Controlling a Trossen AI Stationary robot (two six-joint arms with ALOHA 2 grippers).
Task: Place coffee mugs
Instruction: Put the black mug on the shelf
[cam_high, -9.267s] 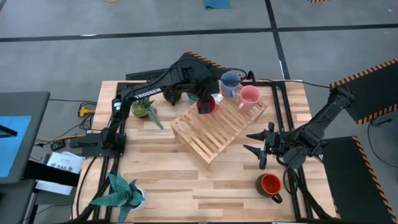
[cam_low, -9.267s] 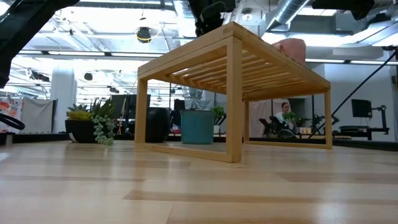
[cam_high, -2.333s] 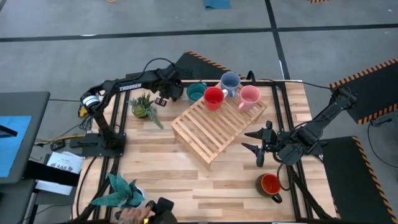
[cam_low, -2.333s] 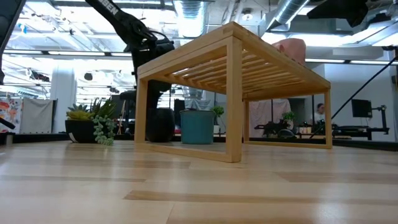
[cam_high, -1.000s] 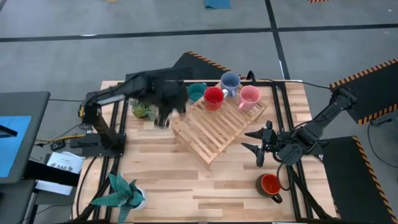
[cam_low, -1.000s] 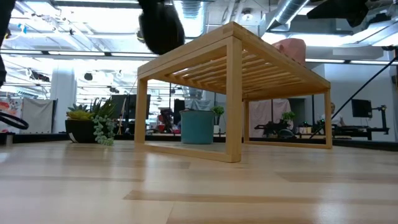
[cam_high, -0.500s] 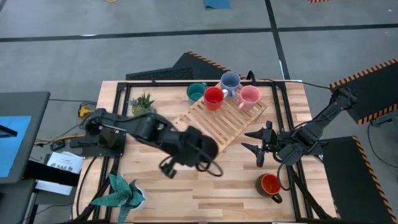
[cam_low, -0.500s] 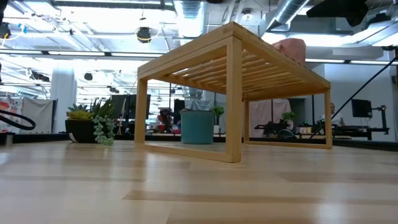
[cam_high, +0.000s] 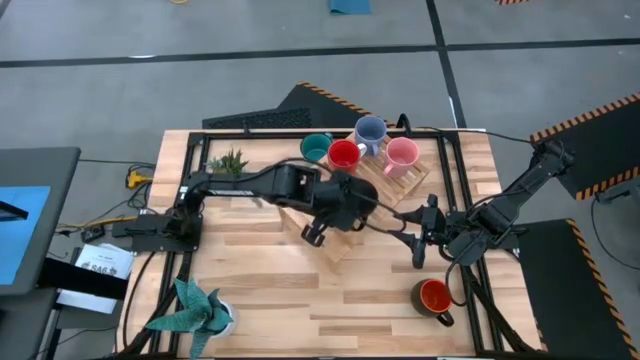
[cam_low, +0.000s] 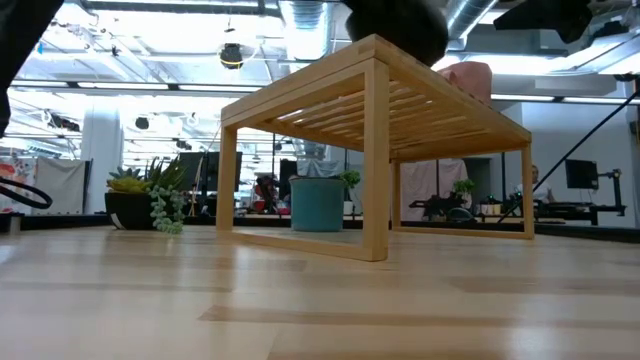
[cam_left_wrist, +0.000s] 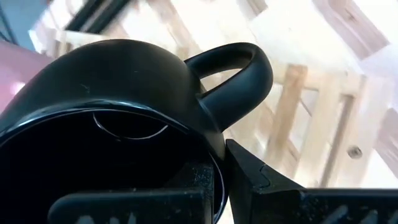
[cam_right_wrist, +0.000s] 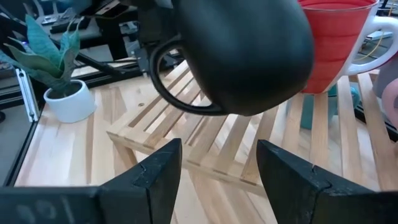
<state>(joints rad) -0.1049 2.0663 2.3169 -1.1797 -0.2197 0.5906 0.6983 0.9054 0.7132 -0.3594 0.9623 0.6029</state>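
Black mug (cam_left_wrist: 118, 118) in left pincer (cam_high: 345, 205), now over rack (cam_high: 385, 185).

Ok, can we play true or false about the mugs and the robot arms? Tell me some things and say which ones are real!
1. The left gripper holds a black mug. True.
2. The black mug sits on the table. False: it is held up over the wooden rack.
3. The red mug, lavender-blue mug and pink mug are at the rack's far end. True.
4. The right gripper holds the orange-red mug. False: it is open and empty; that mug stands on the table.
5. The teal mug is on top of the rack. False: it stands on the table beside it.
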